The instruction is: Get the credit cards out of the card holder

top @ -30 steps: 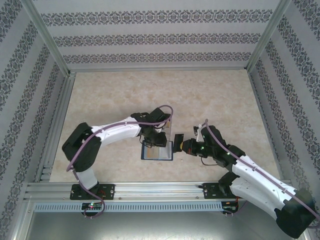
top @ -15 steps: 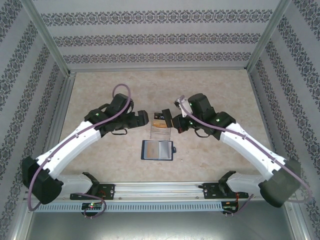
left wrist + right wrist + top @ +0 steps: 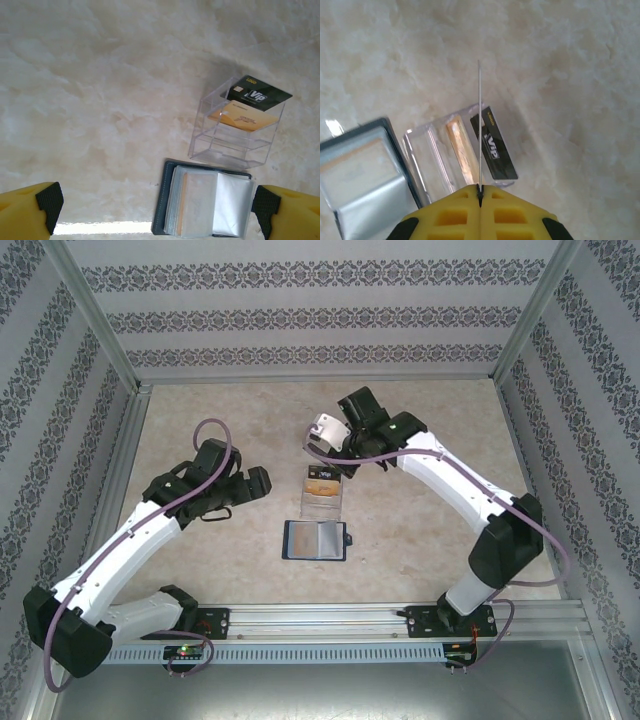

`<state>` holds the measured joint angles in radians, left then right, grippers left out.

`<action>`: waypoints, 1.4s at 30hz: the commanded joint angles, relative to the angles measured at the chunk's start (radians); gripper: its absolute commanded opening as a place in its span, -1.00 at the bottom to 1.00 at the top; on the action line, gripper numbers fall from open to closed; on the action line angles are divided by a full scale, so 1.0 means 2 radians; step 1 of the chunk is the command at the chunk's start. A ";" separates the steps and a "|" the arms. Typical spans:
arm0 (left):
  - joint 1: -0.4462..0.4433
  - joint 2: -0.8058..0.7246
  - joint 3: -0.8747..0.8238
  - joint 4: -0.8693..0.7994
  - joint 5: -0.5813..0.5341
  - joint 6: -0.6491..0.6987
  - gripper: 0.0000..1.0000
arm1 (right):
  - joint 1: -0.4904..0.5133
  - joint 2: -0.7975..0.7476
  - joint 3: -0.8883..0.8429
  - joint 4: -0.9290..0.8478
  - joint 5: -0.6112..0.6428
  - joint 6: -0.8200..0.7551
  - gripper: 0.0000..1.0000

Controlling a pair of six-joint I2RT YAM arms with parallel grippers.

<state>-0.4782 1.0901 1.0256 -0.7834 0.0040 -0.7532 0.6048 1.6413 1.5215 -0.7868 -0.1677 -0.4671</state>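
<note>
1 credit card [image 3: 479, 120] is pinched edge-on by the right gripper [image 3: 480, 192] over the acrylic stand [image 3: 432, 150]; the left gripper [image 3: 157, 206] is spread wide.

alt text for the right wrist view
The right gripper is shut on a thin card seen edge-on, above a clear acrylic stand holding a black card and a gold card. The open card holder lies lower left.

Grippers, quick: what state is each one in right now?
Left gripper: open, holding nothing.
Right gripper: shut on a credit card, seen edge-on.
</note>
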 commanded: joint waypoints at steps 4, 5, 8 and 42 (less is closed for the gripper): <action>0.017 -0.009 -0.004 -0.017 -0.002 0.004 0.99 | 0.016 0.041 0.026 -0.049 0.071 -0.108 -1.00; 0.018 -0.006 -0.005 -0.016 -0.001 0.004 0.99 | 0.017 0.047 0.030 -0.051 0.078 -0.114 -1.00; 0.019 -0.003 -0.006 -0.012 0.003 0.005 0.99 | 0.018 0.062 0.039 -0.055 0.084 -0.120 -1.00; 0.050 -0.003 -0.019 -0.010 0.021 0.013 0.99 | 0.027 0.166 0.065 -0.037 0.107 -0.117 -0.94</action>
<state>-0.3943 1.0920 0.9989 -0.7834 0.0410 -0.7410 0.6464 1.9526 1.6238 -0.8635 0.0158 -0.6884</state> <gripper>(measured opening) 0.994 0.058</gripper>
